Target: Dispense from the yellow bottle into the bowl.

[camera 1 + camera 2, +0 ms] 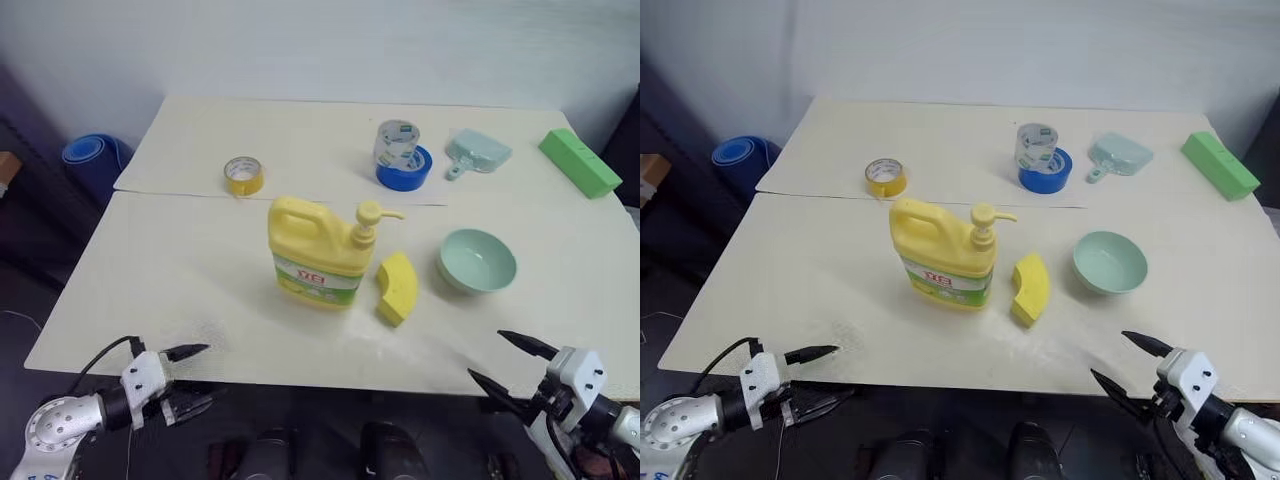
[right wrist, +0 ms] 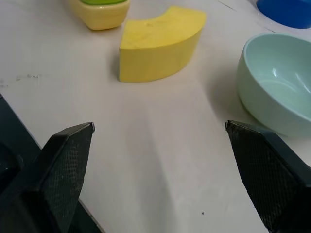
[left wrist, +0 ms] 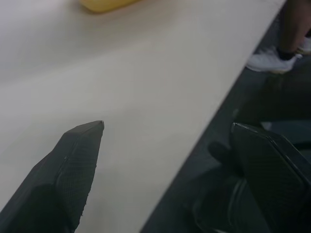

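Large yellow plastic jug with moulded handle and pump nozzle (image 1: pixel 318 252) stands upright mid-table, green-white label facing the robot, spout aimed toward the small round pale mint-green bowl (image 1: pixel 477 261), which sits well apart on its right. Yellow curved sponge wedge (image 1: pixel 397 288) lies between them, just beside the jug base. Left gripper (image 1: pixel 190 378) and right gripper (image 1: pixel 512 362) both hang at the near table edge, fingers spread wide, holding nothing. Jug looks rigid but smooth, probably heavy if full; fill level isn't readable from here. Best hold: handle loop or body to steady it, other fingers pressing the pump head. Bowl is light, will slide if nudged; needs to end up under the spout.
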Robot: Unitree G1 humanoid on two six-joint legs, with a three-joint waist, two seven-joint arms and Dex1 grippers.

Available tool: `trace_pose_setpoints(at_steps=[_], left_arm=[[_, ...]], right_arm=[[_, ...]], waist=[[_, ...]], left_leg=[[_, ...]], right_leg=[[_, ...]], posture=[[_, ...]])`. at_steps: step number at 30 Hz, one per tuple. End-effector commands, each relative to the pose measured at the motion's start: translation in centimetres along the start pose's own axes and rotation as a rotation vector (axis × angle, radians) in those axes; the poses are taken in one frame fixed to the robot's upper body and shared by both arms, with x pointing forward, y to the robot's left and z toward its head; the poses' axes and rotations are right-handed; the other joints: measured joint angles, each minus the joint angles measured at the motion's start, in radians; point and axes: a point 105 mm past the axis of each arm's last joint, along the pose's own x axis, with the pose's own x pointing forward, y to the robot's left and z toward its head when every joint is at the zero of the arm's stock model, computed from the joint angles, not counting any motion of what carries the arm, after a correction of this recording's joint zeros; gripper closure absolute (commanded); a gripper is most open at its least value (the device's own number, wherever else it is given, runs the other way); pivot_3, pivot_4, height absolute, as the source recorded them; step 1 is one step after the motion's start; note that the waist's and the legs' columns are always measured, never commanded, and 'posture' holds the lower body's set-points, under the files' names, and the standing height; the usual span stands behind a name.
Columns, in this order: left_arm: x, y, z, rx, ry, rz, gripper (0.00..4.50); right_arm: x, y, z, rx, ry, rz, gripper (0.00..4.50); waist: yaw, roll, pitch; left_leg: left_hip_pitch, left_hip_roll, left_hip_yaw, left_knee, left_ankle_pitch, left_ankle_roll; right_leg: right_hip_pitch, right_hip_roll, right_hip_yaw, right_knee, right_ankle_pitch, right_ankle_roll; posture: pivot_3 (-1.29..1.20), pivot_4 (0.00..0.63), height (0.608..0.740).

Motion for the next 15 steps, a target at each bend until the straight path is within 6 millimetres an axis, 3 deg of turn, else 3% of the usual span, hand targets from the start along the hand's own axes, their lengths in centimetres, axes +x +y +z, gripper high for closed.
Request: trace_pose_setpoints(at_steps=[1,5,9,15], left_arm=[[0.5,0.0,1.4,0.03,-0.041,-0.002,0.03],[1.6,-0.1,3.4,-0.04,-0.114,-0.071,0.03],[2.6,-0.7,7.0,-0.157,-0.244,-0.217,0.03],[4.1,-1.6,8.4,-0.125,-0.262,-0.267,0.03]], right_arm=[[1.3,0.2,2.7,0.039,-0.103,-0.02,0.0],[4.8,1.2,5.7,0.148,-0.131,-0.014,0.0],[8.8,1.8,8.2,0.227,-0.115,-0.035,0.0],[13.4,0.6,7.6,0.267,0.055,-0.219,0.0]], waist=[[0.0,0.0,0.0],[-0.004,0.0,0.0],[-0.006,0.0,0.0],[-0.007,0.001,0.0]], left_leg=[[0.0,0.0,0.0,0.0,0.0,0.0],[0.003,0.001,-0.001,0.0,0.0,-0.001],[0.004,0.002,-0.004,0.0,0.0,-0.001],[0.003,0.0,-0.004,-0.001,-0.001,-0.001]], right_leg=[[0.0,0.0,0.0,0.001,0.0,0.0],[0.0,0.0,0.0,0.005,0.0,0.0],[-0.001,0.0,0.002,0.007,0.0,0.0],[-0.002,0.0,0.002,0.007,0.0,0.0]], posture=[[0.0,0.15,0.74],[0.0,0.15,0.74],[0.0,0.15,0.74],[0.0,0.15,0.74]])
